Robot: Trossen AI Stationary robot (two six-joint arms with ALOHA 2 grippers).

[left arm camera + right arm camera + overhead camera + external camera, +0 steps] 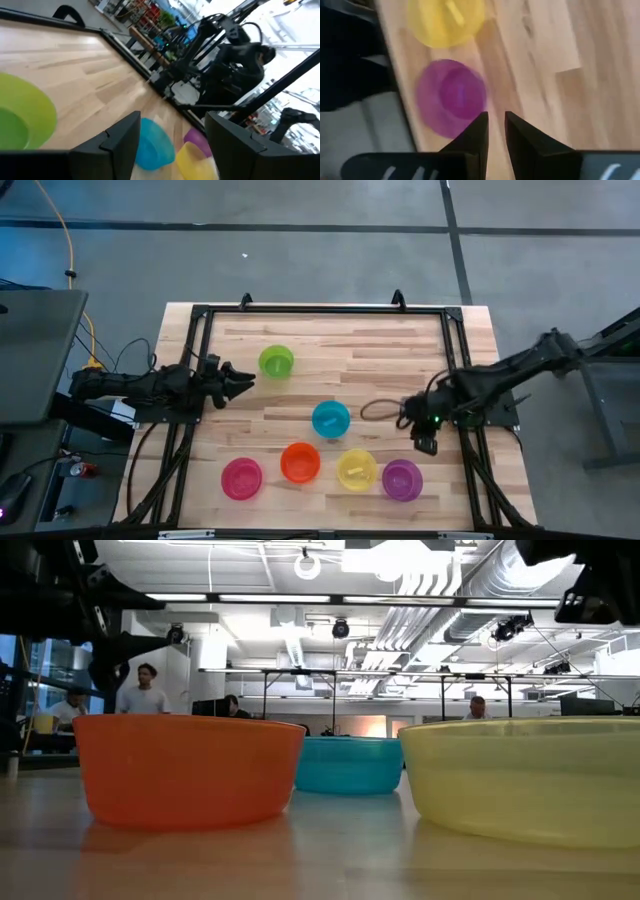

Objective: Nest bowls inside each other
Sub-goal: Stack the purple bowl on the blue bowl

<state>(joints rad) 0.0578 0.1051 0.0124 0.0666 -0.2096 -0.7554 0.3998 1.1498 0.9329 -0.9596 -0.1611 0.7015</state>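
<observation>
Six bowls stand apart, open side up, on the wooden table: lime green (276,361) at the far left, blue (331,419) in the middle, and pink (241,478), orange (300,462), yellow (356,469) and purple (402,479) in a row near the front edge. My left gripper (243,378) is open and empty, just left of the lime green bowl (22,120). My right gripper (426,444) is empty, its fingers all but shut with a narrow gap, above the table just beyond and to the right of the purple bowl (451,97).
A black frame (325,310) runs along the table's far, left and right edges. Bare wood lies across the far half and between the blue bowl and the right arm. People show in the room behind the table in the low view (146,690).
</observation>
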